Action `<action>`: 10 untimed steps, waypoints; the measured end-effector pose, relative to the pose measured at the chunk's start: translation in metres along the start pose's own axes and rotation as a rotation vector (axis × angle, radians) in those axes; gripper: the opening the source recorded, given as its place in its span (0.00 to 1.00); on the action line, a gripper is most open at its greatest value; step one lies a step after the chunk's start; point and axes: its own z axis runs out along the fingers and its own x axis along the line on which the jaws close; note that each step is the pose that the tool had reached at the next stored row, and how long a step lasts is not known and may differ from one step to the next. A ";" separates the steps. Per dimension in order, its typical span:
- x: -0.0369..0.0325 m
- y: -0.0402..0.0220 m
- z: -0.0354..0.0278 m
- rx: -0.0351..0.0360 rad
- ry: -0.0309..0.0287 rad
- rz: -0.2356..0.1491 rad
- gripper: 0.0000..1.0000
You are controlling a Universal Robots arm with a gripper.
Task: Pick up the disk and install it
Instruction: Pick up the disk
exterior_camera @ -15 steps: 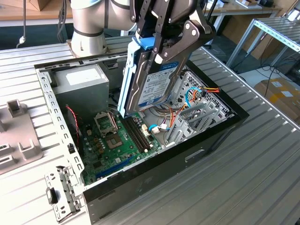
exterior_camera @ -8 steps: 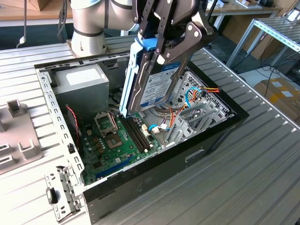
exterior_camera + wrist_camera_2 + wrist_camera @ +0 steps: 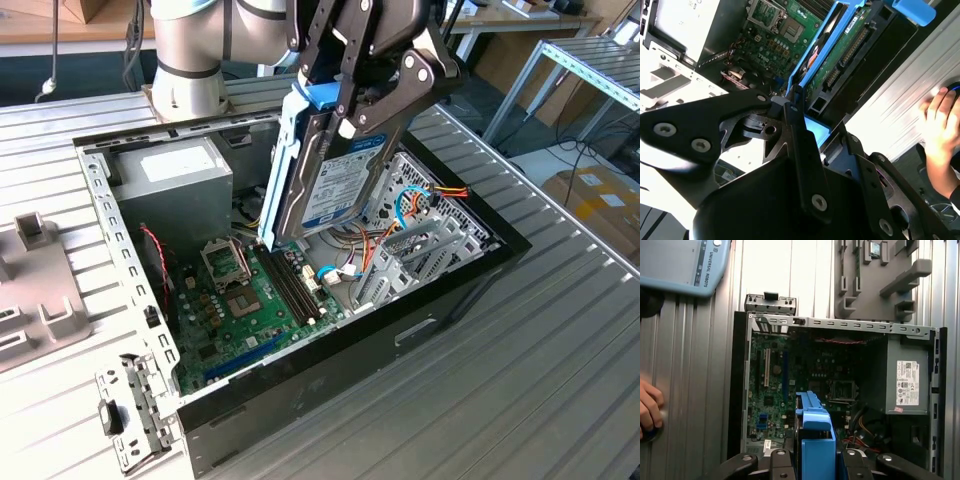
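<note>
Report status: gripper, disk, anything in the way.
Gripper shut on the disk. Disk tilted on edge above the open computer case, not seated. Cables close by inside; a person's hand outside the case.

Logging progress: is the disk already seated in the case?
No, the gripper holds the disk tilted on edge over the motherboard of the open case.

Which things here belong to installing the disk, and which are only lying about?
Belonging to the job:
- the disk, clamped in the gripper
- the open computer case under it, probably where it goes

Lying about:
- grey moulded tray beside the case
- cardboard box on the floor
- a person's hand
</note>
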 end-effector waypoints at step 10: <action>0.0006 -0.0039 0.0020 0.0000 -0.0001 0.000 0.37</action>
